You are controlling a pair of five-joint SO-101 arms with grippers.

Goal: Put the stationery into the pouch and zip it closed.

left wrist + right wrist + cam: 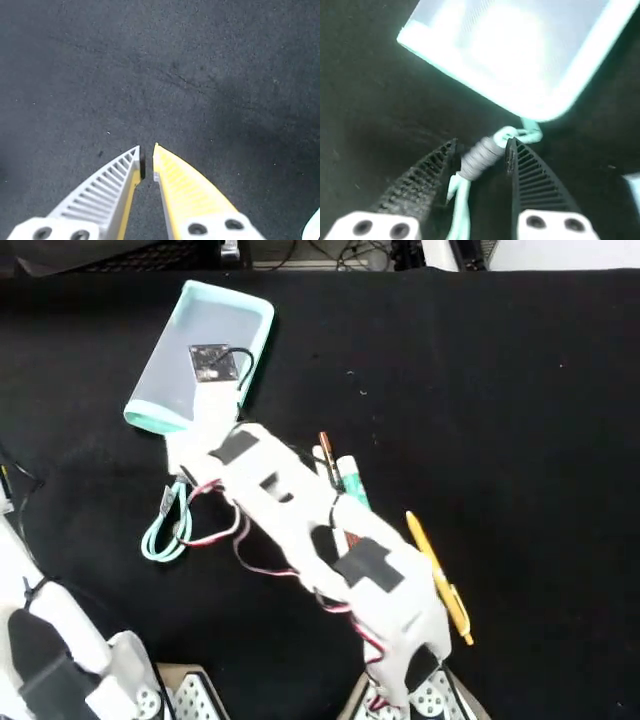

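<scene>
The right jaws stand a narrow way apart with a grey sleeve (480, 152) between their tips, not yet gripped. The sleeve lies tilted across the gap, one end towards each jaw. A teal cord (457, 205) runs through it and loops on towards the corner of the pouch (520, 50) just beyond. In the high view the right arm (300, 510) reaches from the near edge slantwise to the far left. Its wrist sits at the pouch's near short end, and the cord (160, 535) hangs in a loop beside it on the table (500, 390).

The left jaws are almost closed, with only a thin slit between the tips. They hold nothing and hover over bare table (200, 75). The left arm (50, 660) is at the near left corner, well apart from the pouch.

The pouch (225, 320) lies flat at the far left. It is clear with teal edging, and its long axis runs from near-left to far-right.

A yellow pen (440, 580) lies on the table just beside the right arm, its long axis running from far-left to near-right. A marker (352, 480) and a brown-tipped pen (325, 450) lie close together, and the arm partly hides them. All three are outside the pouch.
</scene>
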